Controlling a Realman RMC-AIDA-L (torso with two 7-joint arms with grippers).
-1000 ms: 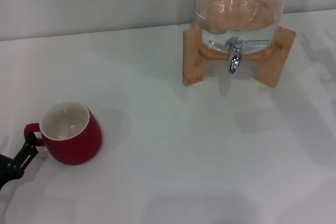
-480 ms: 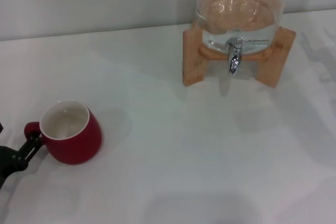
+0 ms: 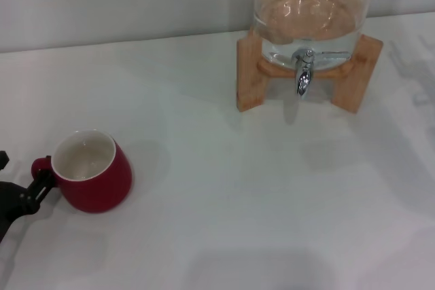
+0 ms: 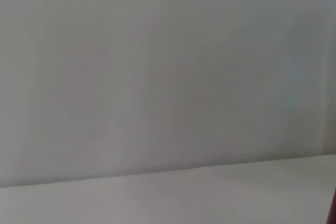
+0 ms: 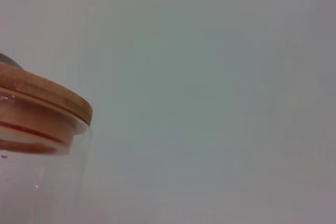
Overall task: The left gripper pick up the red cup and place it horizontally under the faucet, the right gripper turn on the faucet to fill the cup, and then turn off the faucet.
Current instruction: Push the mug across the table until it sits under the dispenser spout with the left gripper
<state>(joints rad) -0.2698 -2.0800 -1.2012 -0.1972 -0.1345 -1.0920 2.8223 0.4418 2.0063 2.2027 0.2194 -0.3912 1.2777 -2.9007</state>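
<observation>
Left gripper (image 3: pixel 30 191): at the near left edge of the head view, low over the counter (image 3: pixel 224 188); 1 black finger (image 3: pixel 41 185) reaches the handle of the red cup; whether it is closed on the handle cannot be told.

Red cup (image 3: pixel 92 178): upright on the counter, just beside the left gripper on its right, white inside showing, handle turned toward the gripper.

Faucet (image 3: pixel 303 73): chrome, on the glass dispenser (image 3: pixel 309 11) in its wooden stand (image 3: pixel 248 76), well apart from the left gripper, far across the counter.

Right gripper: not seen; its wrist view shows the dispenser's wooden lid (image 5: pixel 47 100).
</observation>
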